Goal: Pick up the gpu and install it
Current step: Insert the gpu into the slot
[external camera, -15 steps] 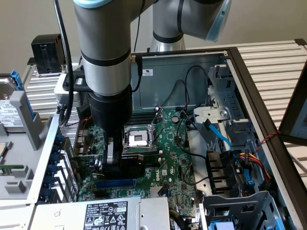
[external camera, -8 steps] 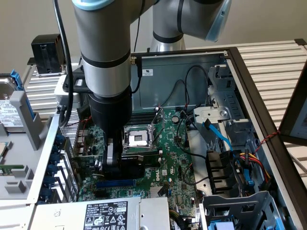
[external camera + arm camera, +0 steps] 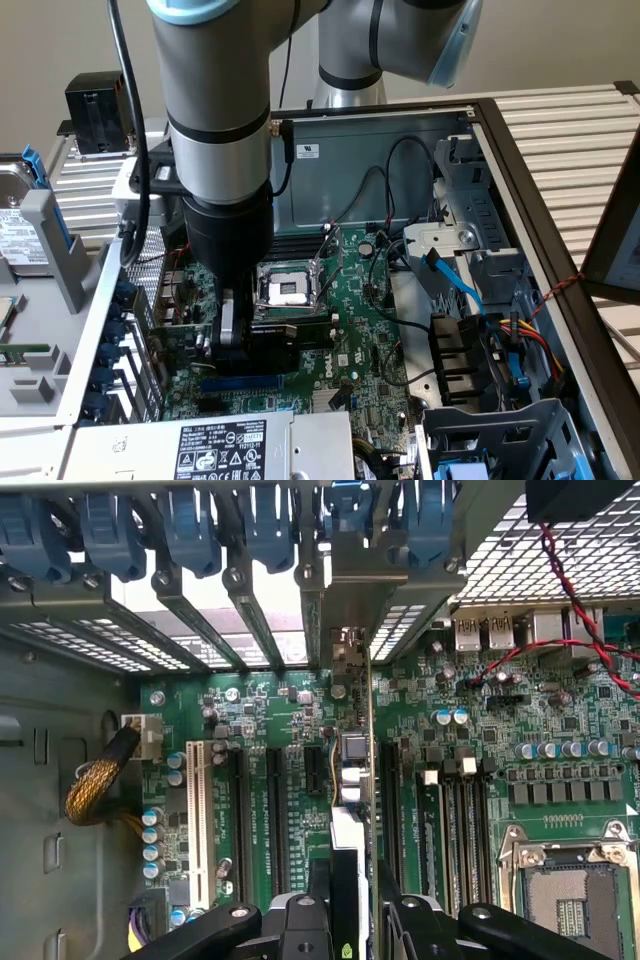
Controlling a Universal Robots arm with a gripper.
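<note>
At the exterior view's left, a hard drive (image 3: 15,235) and a black boxy block (image 3: 98,112) sit outside the open case, well apart from the work. Next come the blue slot clips (image 3: 122,300) along the case's rear wall. Just beside them the pincer (image 3: 235,335) is closed on the gpu (image 3: 290,345). The card stands on edge low over the motherboard (image 3: 370,340), at the expansion slots; whether its contacts are seated I cannot tell. In the wrist view the 2 fingers (image 3: 300,925) flank the card's thin upper edge, and the gpu (image 3: 352,780) runs toward the rear slot brackets (image 3: 260,610).

The card looks light and stiff but fragile (a bare green board under a black shroud). The shroud's flat sides, where the pincer has it, seem the safe hold, away from the contacts.

Further right, the CPU socket (image 3: 290,290) lies just beside the card and black cables (image 3: 400,200) loop above the board. A blue cable (image 3: 455,275) and the drive cage (image 3: 500,425) stand well apart. The clips and the neighbouring slots (image 3: 270,810) crowd the card closest.
</note>
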